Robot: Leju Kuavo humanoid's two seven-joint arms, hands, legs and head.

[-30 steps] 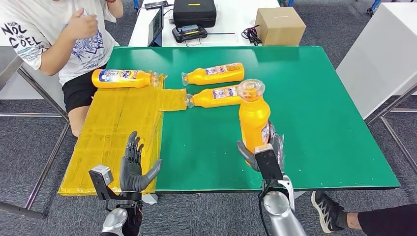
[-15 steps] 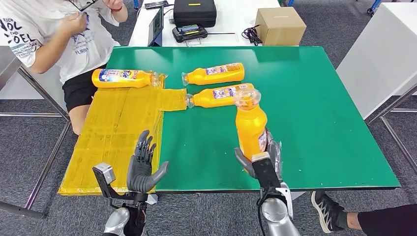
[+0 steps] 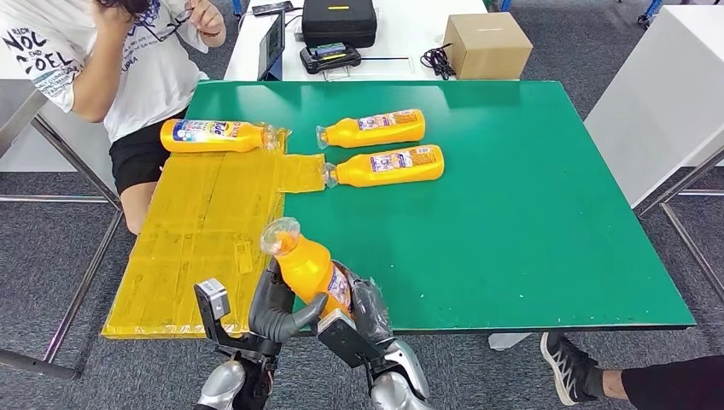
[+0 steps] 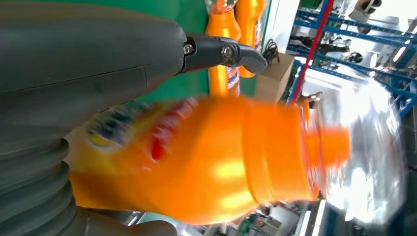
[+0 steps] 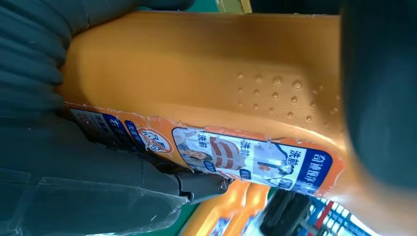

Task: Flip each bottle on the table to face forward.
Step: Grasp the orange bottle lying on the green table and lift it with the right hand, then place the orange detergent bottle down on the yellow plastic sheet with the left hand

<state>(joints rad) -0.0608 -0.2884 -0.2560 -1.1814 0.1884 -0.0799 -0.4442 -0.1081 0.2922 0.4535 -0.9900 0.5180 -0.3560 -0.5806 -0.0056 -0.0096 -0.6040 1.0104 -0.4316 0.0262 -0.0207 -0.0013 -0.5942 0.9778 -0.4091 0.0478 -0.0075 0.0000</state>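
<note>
Both hands [image 3: 320,307], bottle [image 3: 309,267] tilted, cap up-left

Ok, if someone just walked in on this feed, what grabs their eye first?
The orange bottle held up at the table's near edge, gripped between the left hand and the right hand, cap tilted toward the yellow mat. Behind it, three more orange bottles lie on their sides: one on the mat, two on the green table.
</note>
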